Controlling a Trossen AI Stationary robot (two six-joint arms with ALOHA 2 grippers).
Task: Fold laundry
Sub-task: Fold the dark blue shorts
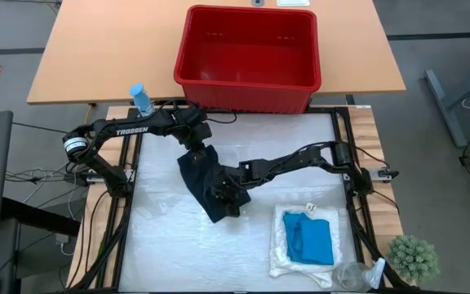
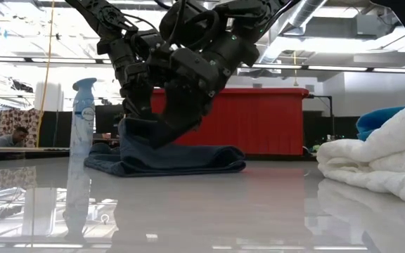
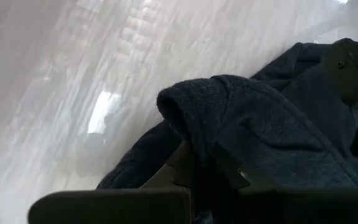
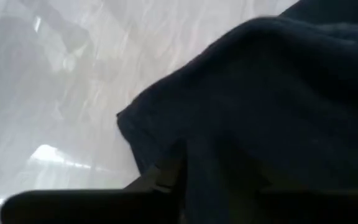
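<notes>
Navy-black cloth, the dark garment point(image 1: 206, 184), lies at the centre of my overhead frame, both arms meeting on it. My left gripper point(image 1: 196, 155) pinches its upper end; the left wrist view shows a fold point(image 3: 229, 118) bunched between the clamped fingers. My right gripper point(image 1: 228, 194) sits on its lower end, slightly open and closing. The overhead shows the turquoise garment point(image 1: 312, 241) resting on the cream cloth point(image 1: 282, 253) at lower right.
</notes>
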